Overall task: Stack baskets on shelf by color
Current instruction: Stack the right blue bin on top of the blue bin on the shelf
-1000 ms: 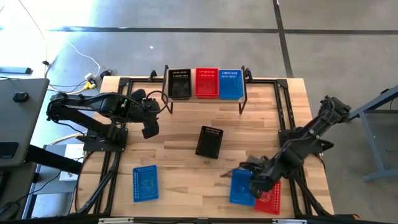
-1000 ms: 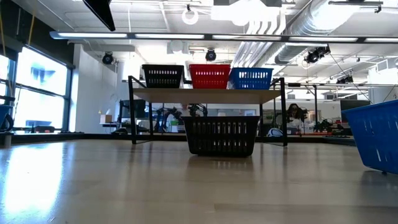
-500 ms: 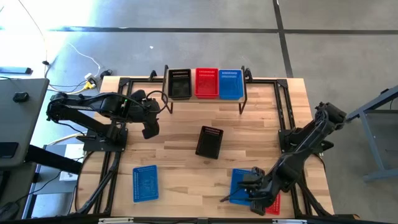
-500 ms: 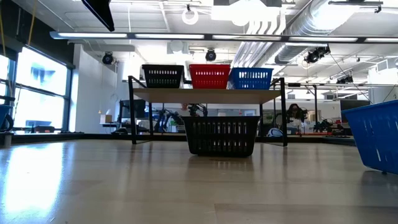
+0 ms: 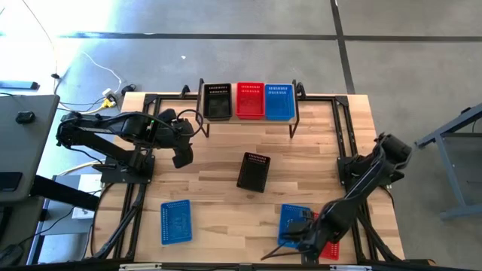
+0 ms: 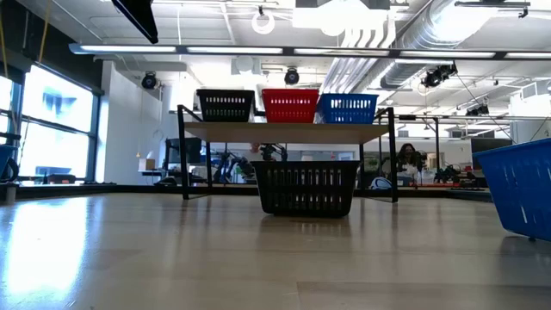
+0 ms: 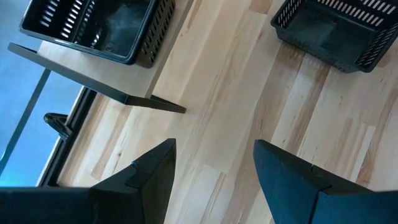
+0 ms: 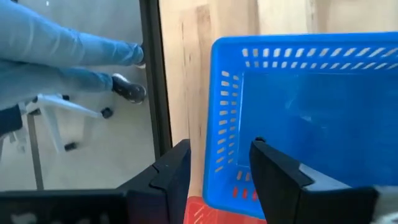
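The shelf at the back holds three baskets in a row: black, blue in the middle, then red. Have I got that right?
Not quite. On the shelf the red basket sits in the middle, with the black basket on one side and the blue basket on the other. The high view shows it.

Light: bright, from long white ceiling lamps (image 6: 284, 50) and big side windows (image 6: 58, 129).
Glare: pale shine on the light wooden tabletop (image 6: 52, 250).
Shadows: soft, short.
Blur: near edge of the big blue plastic basket (image 6: 519, 196) soft.
Wrist views: sharp, slightly bluish.
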{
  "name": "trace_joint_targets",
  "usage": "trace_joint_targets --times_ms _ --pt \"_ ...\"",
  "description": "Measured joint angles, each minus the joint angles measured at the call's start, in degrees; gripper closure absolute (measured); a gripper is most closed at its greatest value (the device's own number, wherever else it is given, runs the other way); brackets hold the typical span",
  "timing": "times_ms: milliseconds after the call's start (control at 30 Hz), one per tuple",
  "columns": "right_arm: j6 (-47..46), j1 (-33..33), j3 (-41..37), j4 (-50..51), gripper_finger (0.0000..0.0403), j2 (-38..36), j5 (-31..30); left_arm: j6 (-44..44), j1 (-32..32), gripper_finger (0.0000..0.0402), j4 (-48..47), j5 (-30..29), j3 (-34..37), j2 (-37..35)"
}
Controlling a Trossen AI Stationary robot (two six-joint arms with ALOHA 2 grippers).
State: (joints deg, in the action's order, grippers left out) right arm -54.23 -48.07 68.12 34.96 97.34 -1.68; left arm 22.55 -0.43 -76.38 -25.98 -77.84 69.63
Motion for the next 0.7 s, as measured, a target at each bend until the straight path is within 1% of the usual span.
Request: trace_joint_targets --times_ms 233,333,533,633,700 --pt "2.24 -0.11 0.00 -3.49 0.0256 2.20 2.60 0.00 0.02 0.0197 0.00 -0.02 0.00 0.00" --pt "2.11 -0.11 0.00 -3.45 0.0256 3.71 2.99 -0.02 0.02 0.0197 0.00 -0.02 0.00 0.00" --pt "1.36 -0.09 0.00 -3.45 0.0257 6.66 5.94 -0.12 0.02 0.0197 -0.02 -0.05 -0.02 0.00" --pt "-0.20 -0.09 0.00 -3.36 0.0270 7.08 6.08 -0.15 0.02 0.0197 -0.02 -0.06 -0.02 0.00" --pt "-1.21 0.04 0.00 -3.34 0.0295 7.06 5.91 -0.15 0.02 0.0197 -0.02 -0.06 -0.02 0.00"
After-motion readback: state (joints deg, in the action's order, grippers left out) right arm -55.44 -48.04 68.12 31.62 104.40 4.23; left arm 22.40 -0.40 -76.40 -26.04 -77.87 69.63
